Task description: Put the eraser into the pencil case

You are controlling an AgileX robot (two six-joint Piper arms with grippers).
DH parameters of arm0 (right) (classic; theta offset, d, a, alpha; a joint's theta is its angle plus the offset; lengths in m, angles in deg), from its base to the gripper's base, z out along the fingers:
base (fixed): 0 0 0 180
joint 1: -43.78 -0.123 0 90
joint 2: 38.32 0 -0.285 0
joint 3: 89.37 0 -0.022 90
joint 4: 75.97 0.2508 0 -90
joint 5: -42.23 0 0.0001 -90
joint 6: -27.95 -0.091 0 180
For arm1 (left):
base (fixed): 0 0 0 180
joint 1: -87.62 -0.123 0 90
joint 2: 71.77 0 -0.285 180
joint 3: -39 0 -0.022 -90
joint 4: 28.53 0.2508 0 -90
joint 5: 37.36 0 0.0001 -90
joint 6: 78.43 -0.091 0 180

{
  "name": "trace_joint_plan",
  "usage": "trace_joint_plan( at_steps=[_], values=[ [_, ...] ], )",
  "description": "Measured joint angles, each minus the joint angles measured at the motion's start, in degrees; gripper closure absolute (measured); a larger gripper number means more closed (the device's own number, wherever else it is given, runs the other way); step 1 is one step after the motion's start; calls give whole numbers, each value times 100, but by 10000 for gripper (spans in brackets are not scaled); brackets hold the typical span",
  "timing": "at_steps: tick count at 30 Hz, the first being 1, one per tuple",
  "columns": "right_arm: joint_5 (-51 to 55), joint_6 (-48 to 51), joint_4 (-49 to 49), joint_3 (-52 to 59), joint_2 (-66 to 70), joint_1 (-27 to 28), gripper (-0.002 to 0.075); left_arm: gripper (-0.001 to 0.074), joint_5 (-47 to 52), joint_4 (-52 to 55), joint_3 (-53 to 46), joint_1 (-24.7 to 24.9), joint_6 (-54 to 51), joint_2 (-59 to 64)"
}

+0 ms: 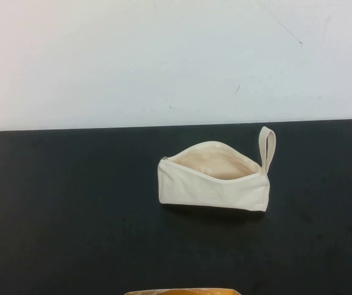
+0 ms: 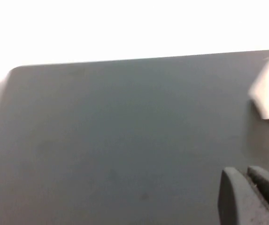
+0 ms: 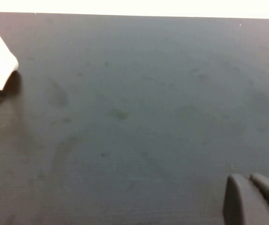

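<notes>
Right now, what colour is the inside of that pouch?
Pale beige lining inside the cream-white pencil case; the high view shows it best.

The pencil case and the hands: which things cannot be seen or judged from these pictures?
- Eraser: in no view; the pencil case lies unzipped, but its near wall hides the bottom.
- Pencil case: both wrist views cut it at an edge, showing one corner.
- Left hand and right hand: outside the high view; wrist frames crop them.
- Yellow thing: cut by the high view's bottom edge.
</notes>
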Motion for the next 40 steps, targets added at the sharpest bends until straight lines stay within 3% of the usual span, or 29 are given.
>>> trace_joint_plan(
  at_steps=[9, 15, 23, 40],
  values=[
    [0, 0, 0, 0, 0, 0, 727, 735, -19, -341, -817, -770, 2, -958],
    [0, 0, 0, 0, 0, 0, 727, 735, 9, -600, -829, -797, -72, -958],
    [0, 0, 0, 0, 0, 0, 727, 736, 166, -605, -829, -797, -1081, -958],
    [0, 0, 0, 0, 0, 0, 727, 736, 242, -605, -809, -797, -1205, -958]
  ],
)
